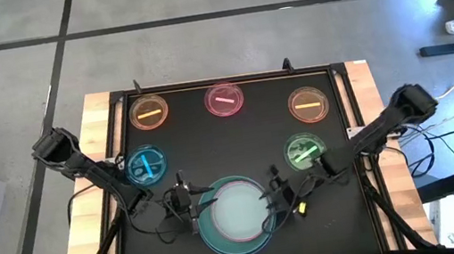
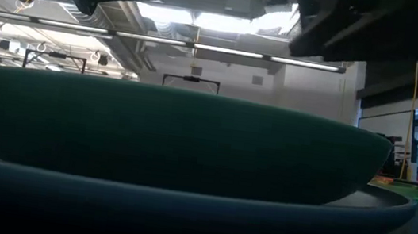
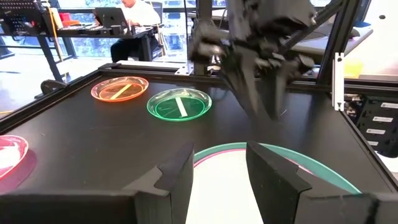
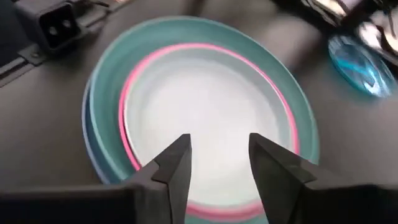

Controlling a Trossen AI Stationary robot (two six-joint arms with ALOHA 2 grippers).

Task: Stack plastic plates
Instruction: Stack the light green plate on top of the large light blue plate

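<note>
A stack of large plastic plates (image 1: 236,217) sits near the table's near edge. A pale plate (image 4: 211,106) lies on top, in a pink plate (image 4: 127,106), in a teal one (image 4: 109,62), with a light-blue rim (image 4: 89,146) showing lowest. The low view shows the teal plate (image 2: 167,136) resting in the bottom one (image 2: 182,206). My left gripper (image 1: 187,207) (image 3: 217,158) is open at the stack's left edge. My right gripper (image 1: 271,194) (image 4: 219,146) is open over the stack's right side, pointing down at the pale plate. Small translucent plates lie flat around the stack.
Small plates on the black mat: blue (image 1: 146,166) at left, green (image 1: 304,150) at right, yellow-orange (image 1: 149,112), pink (image 1: 225,99) and orange (image 1: 307,104) along the far side. A raised black frame (image 1: 349,127) borders the mat. A person sits at a desk (image 3: 134,18) beyond the table.
</note>
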